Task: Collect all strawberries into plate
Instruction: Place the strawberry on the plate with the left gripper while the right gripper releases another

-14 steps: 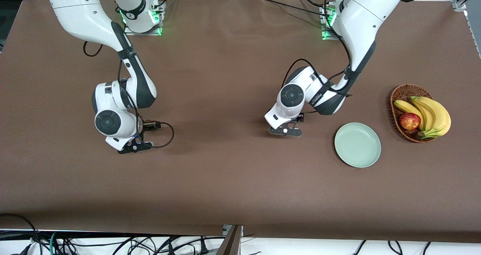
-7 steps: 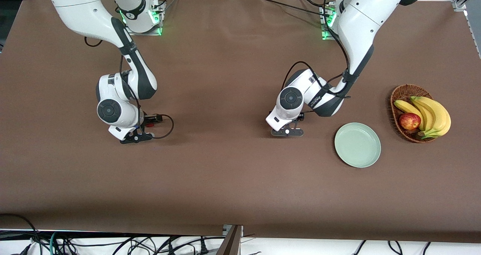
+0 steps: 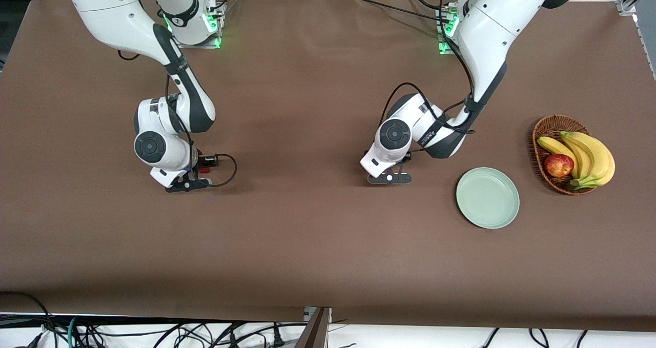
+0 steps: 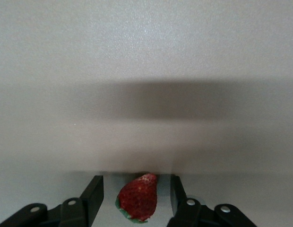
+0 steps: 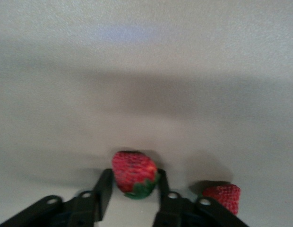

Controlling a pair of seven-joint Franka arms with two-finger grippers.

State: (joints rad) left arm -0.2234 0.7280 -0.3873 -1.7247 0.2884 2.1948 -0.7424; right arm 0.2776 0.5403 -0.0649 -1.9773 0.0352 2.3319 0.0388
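The right end effector (image 5: 131,189) sits low on the counter (image 3: 307,245) toward the right arm's end, its fingers (image 5: 105,187) touching both sides of a strawberry (image 5: 133,174), apparently pinching it; a second strawberry (image 5: 223,197) lies just beside. The left end effector (image 4: 135,195) is spread around a third strawberry (image 4: 138,197) near mid-counter, gaps visible on each side. The plate (image 3: 487,198) stands bare toward the left arm's end, beside a basket (image 3: 551,132) of bananas (image 3: 589,156) and an apple (image 3: 558,165). These berries look light, soft and easily bruised; gentle pressure across the widest flanks, below the leafy cap, should suit.
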